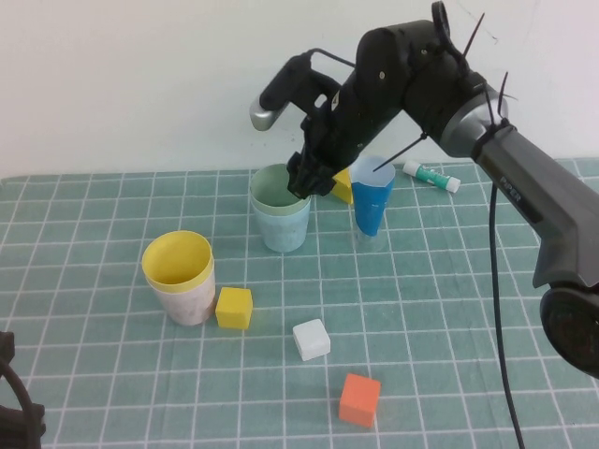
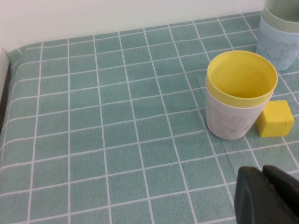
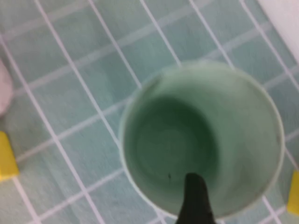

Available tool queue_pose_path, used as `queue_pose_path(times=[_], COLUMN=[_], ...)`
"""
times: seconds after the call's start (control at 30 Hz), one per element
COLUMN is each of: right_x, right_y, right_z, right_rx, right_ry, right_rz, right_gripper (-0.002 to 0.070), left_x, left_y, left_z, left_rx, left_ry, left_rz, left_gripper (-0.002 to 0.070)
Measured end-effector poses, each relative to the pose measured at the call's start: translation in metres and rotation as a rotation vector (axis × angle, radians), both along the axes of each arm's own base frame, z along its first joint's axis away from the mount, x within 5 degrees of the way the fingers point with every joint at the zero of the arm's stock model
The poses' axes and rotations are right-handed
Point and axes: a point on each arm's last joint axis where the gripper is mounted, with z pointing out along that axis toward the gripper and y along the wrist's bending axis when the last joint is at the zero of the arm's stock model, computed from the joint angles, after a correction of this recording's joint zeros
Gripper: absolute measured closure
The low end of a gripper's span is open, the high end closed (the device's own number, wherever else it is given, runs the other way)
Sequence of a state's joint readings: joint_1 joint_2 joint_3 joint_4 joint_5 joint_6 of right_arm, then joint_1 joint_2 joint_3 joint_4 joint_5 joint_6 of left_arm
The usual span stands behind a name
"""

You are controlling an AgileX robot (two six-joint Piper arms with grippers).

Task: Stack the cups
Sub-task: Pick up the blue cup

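The left gripper (image 2: 268, 196) is parked at the near left corner of the table (image 1: 449, 374), at about 7 o'clock from the table centre, with its fingers closed and nothing held. Nearest to it, at about 1 o'clock from its fingers in the high view, the yellow cup (image 1: 178, 258) is seated inside the pale pink cup (image 1: 189, 301); both stand upright, mouths up, long axes vertical. A yellow block (image 1: 234, 308) lies just beside this pair.

Farther back, near the back edge of the table, the sage green cup (image 1: 278, 186) is nested in the light blue cup (image 1: 284, 229), also upright with vertical axes. The right gripper (image 1: 310, 180) is positioned at this stack's rim on the 3 o'clock side. One finger (image 3: 195, 198) is seen reaching over the rim in the right wrist view; the jaws appear parted, and no grip on the cup can be confirmed.

The remaining move is judged to be joining the two pairs. The green-on-blue stack lies directly below the right jaws, so the right arm is the nearer one. The yellow-on-pink stack lies at about 8 o'clock from them.
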State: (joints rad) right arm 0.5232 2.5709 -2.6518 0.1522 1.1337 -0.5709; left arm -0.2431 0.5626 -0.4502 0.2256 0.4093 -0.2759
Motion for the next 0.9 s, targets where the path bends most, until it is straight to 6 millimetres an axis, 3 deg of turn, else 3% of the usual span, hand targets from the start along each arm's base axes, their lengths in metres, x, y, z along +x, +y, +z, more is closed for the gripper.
queue_pose_path(times=[0.33, 0.57, 0.67, 0.8, 0.9], right_x=[0.002, 0.004, 0.005, 0.005, 0.005], right_y=[0.001, 0.003, 0.004, 0.005, 0.005], right_z=[-0.006, -0.024, -0.028, -0.028, -0.029], right_rx=[0.035, 0.030, 0.033, 0.039, 0.041], right_ry=[0.032, 0.068, 0.072, 0.078, 0.080], right_rz=[-0.054, -0.070, -0.070, -0.070, -0.070], right_gripper=[0.0211, 0.0230, 0.0307, 0.0521, 0.0629], left_x=[0.000, 0.000, 0.000, 0.000, 0.000], left_y=[0.000, 0.000, 0.000, 0.000, 0.000], left_z=[0.000, 0.000, 0.000, 0.000, 0.000], left_rx=[0.000, 0.000, 0.000, 0.000, 0.000], left_ry=[0.000, 0.000, 0.000, 0.000, 0.000], left_rz=[0.000, 0.000, 0.000, 0.000, 0.000], left_gripper=[0.0676, 0.0676, 0.0676, 0.0676, 0.0676])
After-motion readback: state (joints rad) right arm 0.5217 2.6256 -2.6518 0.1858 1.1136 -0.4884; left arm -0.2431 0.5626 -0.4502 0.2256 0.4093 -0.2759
